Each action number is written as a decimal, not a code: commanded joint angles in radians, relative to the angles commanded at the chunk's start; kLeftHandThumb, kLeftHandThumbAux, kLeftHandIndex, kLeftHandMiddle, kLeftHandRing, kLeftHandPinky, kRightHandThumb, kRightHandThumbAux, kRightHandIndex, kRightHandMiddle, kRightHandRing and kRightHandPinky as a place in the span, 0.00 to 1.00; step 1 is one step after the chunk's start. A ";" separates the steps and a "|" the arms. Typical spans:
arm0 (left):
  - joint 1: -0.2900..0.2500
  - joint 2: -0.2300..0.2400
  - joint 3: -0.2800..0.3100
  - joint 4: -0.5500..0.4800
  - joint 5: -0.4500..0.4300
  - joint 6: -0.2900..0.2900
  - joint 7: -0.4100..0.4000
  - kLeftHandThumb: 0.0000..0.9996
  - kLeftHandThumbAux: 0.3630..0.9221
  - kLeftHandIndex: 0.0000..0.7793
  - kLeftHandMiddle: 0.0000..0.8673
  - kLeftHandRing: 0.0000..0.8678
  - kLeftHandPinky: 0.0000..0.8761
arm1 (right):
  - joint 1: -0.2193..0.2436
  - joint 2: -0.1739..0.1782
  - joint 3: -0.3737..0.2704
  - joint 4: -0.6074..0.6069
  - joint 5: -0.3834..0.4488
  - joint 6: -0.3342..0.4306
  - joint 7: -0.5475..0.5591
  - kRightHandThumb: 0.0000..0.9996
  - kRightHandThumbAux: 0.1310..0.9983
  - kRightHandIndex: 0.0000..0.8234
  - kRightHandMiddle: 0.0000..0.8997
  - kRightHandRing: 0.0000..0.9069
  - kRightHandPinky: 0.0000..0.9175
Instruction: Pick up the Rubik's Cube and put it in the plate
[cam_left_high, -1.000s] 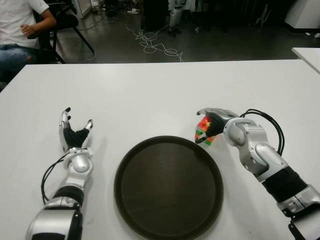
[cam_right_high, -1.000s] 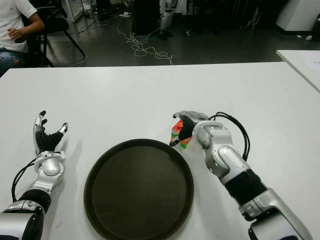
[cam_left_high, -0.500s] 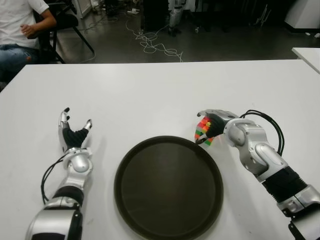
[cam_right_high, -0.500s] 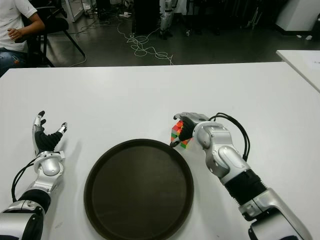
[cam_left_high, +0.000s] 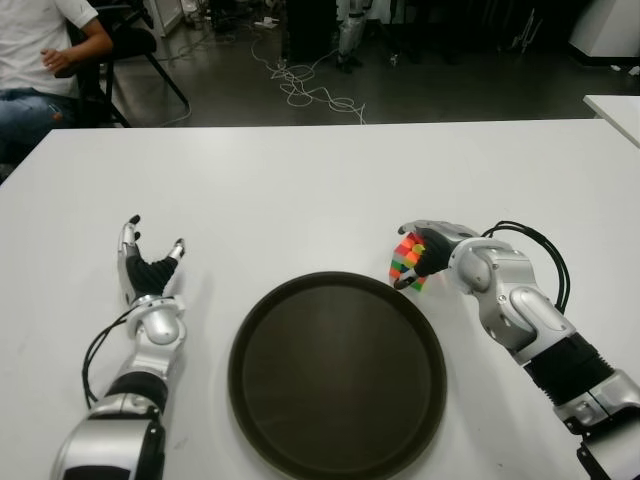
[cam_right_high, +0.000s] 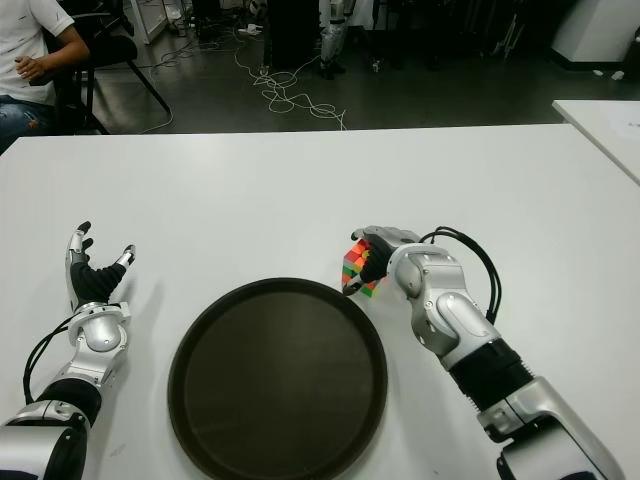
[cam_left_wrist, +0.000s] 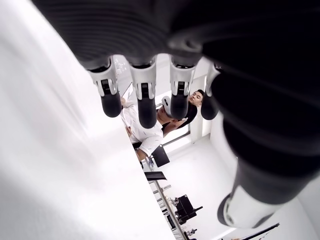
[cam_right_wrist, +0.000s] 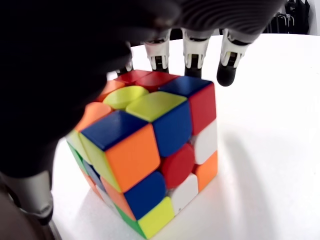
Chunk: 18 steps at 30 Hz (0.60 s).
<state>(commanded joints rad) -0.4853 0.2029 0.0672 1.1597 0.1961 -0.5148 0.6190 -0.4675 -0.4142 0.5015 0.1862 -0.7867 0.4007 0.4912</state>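
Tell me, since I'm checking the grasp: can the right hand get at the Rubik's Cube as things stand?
Probably yes: the right hand already arches over the Rubik's Cube beside the plate, nothing between.

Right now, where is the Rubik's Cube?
In the eye views, the Rubik's Cube sits on the white table at the plate's far-right rim, under the right hand, whose fingers reach over it.
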 joint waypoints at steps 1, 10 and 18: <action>0.000 0.000 0.002 0.001 -0.003 -0.002 -0.002 0.00 0.72 0.10 0.13 0.10 0.07 | 0.000 -0.002 0.000 0.001 0.000 -0.002 0.000 0.00 0.60 0.09 0.11 0.08 0.06; 0.002 0.001 0.001 -0.003 0.000 -0.006 -0.004 0.00 0.73 0.09 0.11 0.09 0.06 | 0.009 0.000 -0.010 0.012 0.005 -0.020 -0.032 0.00 0.59 0.11 0.12 0.08 0.04; 0.001 0.002 -0.004 -0.004 0.010 0.004 0.011 0.00 0.72 0.10 0.13 0.11 0.10 | 0.012 0.000 -0.015 -0.007 0.007 -0.004 -0.019 0.00 0.62 0.09 0.10 0.07 0.03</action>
<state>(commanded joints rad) -0.4841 0.2048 0.0630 1.1556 0.2059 -0.5110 0.6297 -0.4551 -0.4144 0.4868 0.1788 -0.7801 0.3967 0.4723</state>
